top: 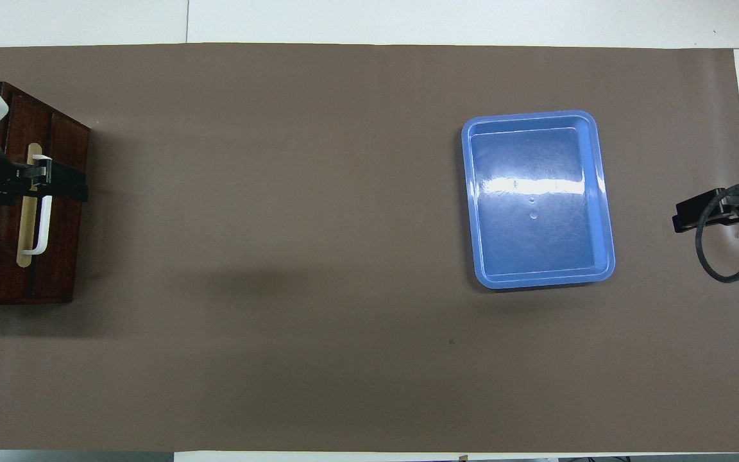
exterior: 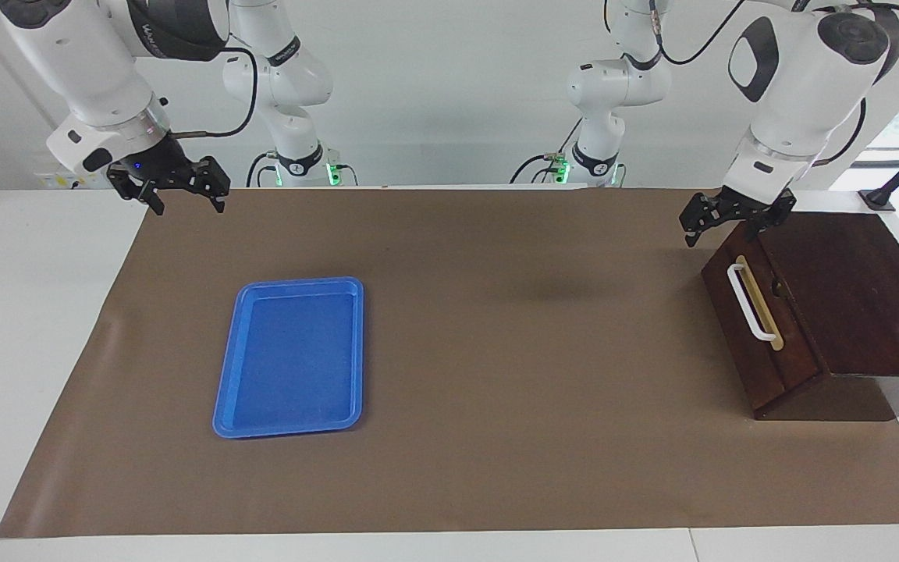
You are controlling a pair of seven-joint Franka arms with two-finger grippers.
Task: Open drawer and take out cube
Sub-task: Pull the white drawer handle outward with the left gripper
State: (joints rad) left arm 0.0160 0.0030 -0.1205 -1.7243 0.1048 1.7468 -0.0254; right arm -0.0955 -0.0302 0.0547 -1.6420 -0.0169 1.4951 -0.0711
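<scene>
The dark wooden box stands at the left arm's end of the table with its drawer (exterior: 762,328) pushed in. A white bar handle (exterior: 752,304) on a tan strip runs along the drawer front (top: 61,212). My left gripper (exterior: 721,232) hangs open in the air just above the box's edge by the handle (top: 39,218), touching nothing. From overhead the left gripper (top: 55,185) covers part of the handle. My right gripper (exterior: 189,208) waits open above the mat's edge at the right arm's end, and its tip (top: 690,221) shows in the overhead view. The cube is hidden.
A blue plastic tray (exterior: 227,390) lies on the brown mat (exterior: 527,390) toward the right arm's end, with nothing in it (top: 472,192). White table shows around the mat.
</scene>
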